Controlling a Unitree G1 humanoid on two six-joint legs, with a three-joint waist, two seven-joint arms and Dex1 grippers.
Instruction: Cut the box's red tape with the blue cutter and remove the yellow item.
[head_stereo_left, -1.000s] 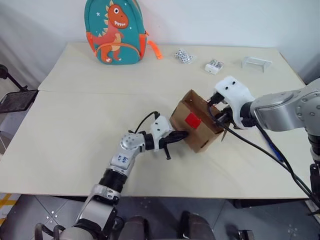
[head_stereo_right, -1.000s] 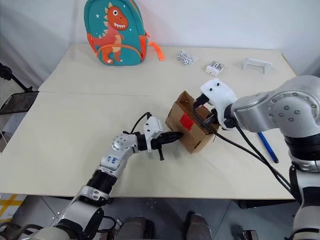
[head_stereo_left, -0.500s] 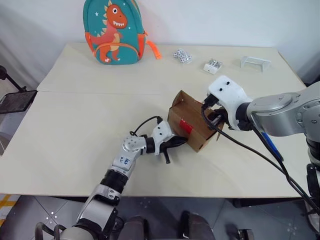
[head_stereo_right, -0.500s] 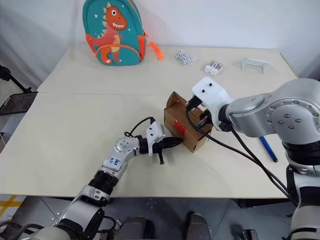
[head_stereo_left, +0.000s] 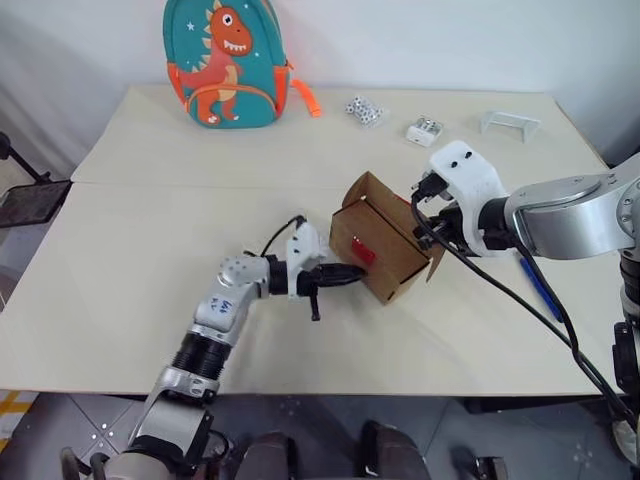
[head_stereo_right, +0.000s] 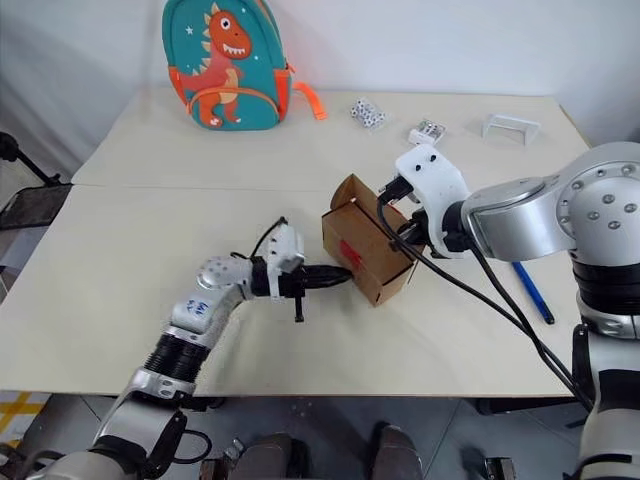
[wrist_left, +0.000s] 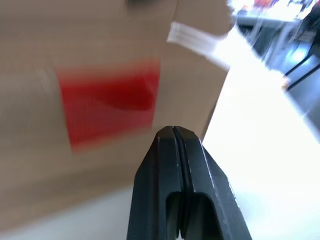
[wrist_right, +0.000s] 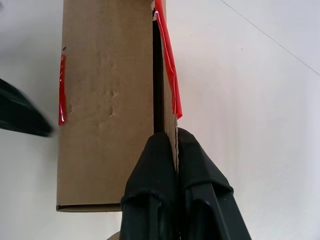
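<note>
the box (head_stereo_left: 385, 245) looks light, stiff and easily crushed, best held by its flap edge, where the right claw (wrist_right: 170, 150) is clamped; left claw (wrist_left: 172, 137) together.

The box (head_stereo_left: 385, 245) is plain brown corrugated cardboard, matt and slightly fibrous, with small dents and scuffs on the face seen by the right wrist. The red tape (head_stereo_left: 362, 252) is a thin, glossy plastic film; its edge on the flap is wrinkled and lifted. The table (head_stereo_left: 150, 250) has a smooth, pale beige, matt top with a fine seam across it. The left hand (wrist_left: 174, 131) has fingers (wrist_left: 195, 165) of smooth black plastic with a soft sheen, as does the right hand (wrist_right: 176, 137). The backpack (head_stereo_left: 222, 62) is teal woven cloth with an orange dinosaur print. The blue cutter (head_stereo_right: 531, 292) looks like smooth plastic.
</note>
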